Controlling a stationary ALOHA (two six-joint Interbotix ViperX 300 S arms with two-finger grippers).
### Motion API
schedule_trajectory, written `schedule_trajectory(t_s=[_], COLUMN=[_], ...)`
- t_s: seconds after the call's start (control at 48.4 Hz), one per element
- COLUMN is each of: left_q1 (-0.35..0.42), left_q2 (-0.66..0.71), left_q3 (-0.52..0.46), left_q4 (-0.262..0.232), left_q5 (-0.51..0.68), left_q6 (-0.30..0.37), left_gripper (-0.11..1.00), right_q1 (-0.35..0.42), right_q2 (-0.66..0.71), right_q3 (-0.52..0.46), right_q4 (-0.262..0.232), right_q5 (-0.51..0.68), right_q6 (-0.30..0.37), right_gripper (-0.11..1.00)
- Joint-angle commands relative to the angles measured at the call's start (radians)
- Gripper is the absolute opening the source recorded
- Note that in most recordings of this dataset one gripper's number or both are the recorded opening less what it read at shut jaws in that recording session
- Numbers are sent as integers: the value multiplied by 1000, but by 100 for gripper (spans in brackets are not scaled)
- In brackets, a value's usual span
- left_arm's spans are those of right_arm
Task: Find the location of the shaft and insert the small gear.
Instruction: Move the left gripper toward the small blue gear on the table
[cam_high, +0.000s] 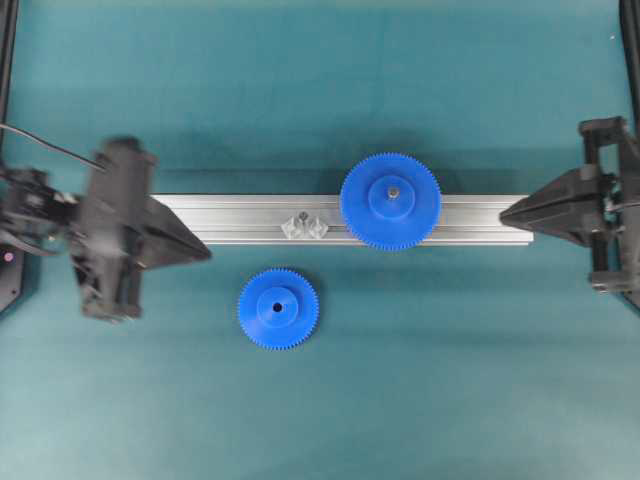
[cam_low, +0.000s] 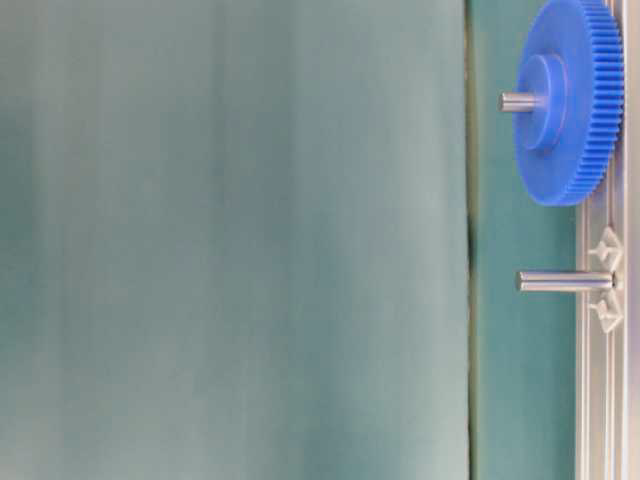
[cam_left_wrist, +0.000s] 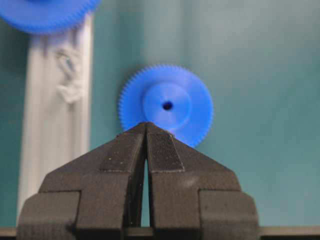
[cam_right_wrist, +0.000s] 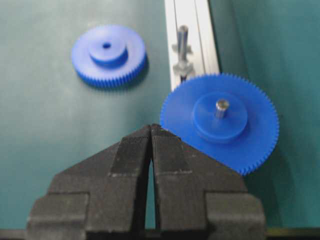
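The small gear (cam_high: 278, 308) is a blue toothed disc with a raised hub and dark centre hole, lying flat on the green mat just in front of the aluminium rail (cam_high: 240, 220). It also shows in the left wrist view (cam_left_wrist: 166, 105) and the right wrist view (cam_right_wrist: 108, 55). The bare shaft (cam_low: 563, 281) stands on the rail (cam_right_wrist: 182, 42) beside a bracket (cam_high: 305, 225). The larger blue gear (cam_high: 390, 201) sits on its own shaft. My left gripper (cam_high: 203, 251) is shut and empty, left of the small gear (cam_left_wrist: 146, 125). My right gripper (cam_high: 505, 213) is shut and empty at the rail's right end (cam_right_wrist: 151, 127).
The rail (cam_low: 605, 380) runs across the middle of the mat. The table-level view is mostly filled by a blurred green surface. Black frame posts (cam_high: 8, 60) stand at the far left and right edges.
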Motion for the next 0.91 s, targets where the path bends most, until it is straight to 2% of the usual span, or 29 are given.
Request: schedule_trajectory(t_s=[0.0,0.103,0.186,0.248,0.414,0.517,0.889], left_q1=[-15,-17,-20,-23,-25,-26,-26], left_q2=[49,109,160,190,279,336,534], left_q3=[-57,-84,-106,-120,-152,-167,-264], left_q4=[2,3,3,3,3,2,3], left_q5=[2,15,31,43,60,66,72], left_q6=[-3,-2,-2,-2,-5,-6,5], left_gripper=[0,3,11,25,74,93,92], right_q1=[-5,-6,-6,-6,-6,-6,-8], right_q2=[49,94,118,133,163,172,176], right_q3=[-38,-58,-75,-83,-94,-95,-83], right_q4=[0,-2,-3,-3,-5,-5,-3], right_q5=[3,9,15,26,67,83,91], right_q6=[6,6,6,6,8,8,15], right_gripper=[6,6,6,6,6,6,6])
